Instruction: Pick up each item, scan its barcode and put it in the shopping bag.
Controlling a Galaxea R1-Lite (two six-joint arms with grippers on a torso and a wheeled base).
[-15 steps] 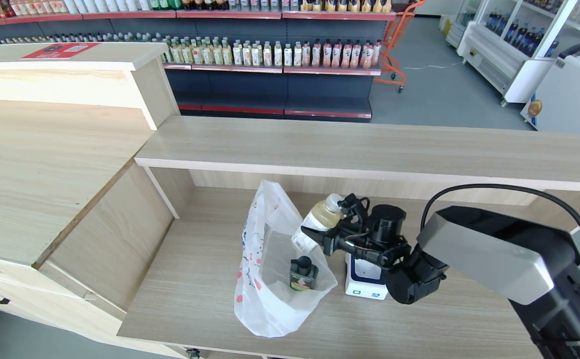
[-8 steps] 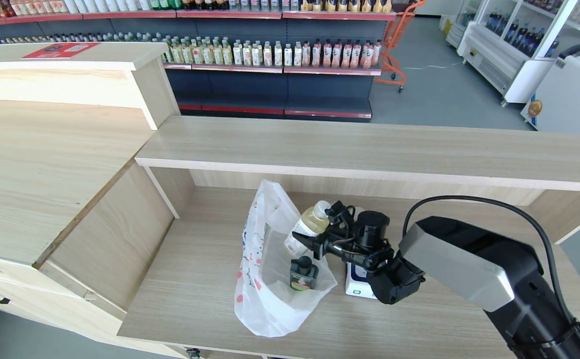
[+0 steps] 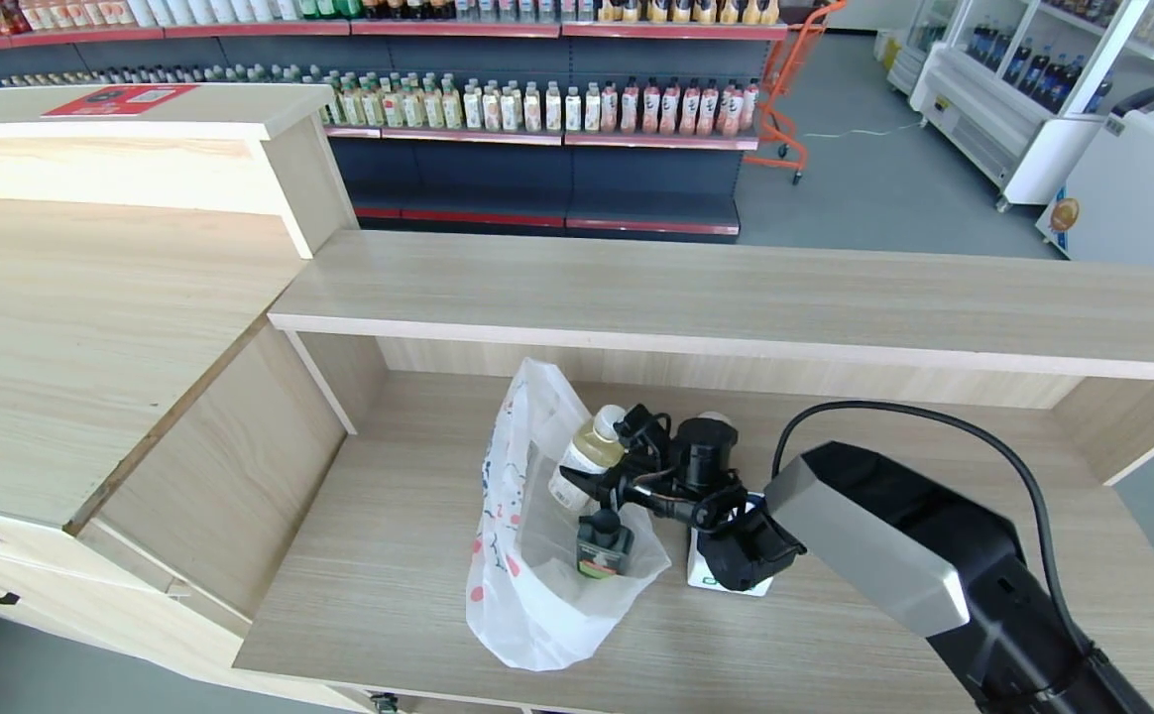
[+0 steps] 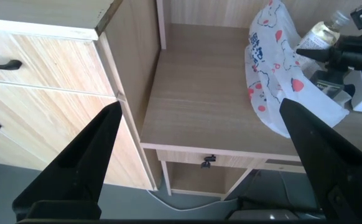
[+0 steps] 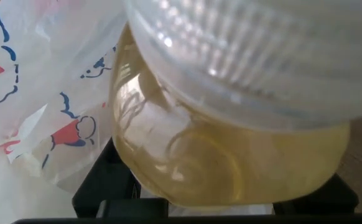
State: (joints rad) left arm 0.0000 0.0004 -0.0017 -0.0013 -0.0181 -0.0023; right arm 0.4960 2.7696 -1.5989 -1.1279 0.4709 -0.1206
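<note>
The right claw (image 3: 592, 451) pinches the juice bottle (image 3: 577, 468) above the shopping bag (image 3: 527, 605) mouth; the left claw (image 4: 199, 104) is spread. Bagging looks underway: next, lower and release inside.

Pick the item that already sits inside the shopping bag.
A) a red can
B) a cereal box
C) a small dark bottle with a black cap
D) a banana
C: a small dark bottle stands inside the shopping bag, while the right gripper holds a yellow drink bottle at the bag's mouth.
</note>
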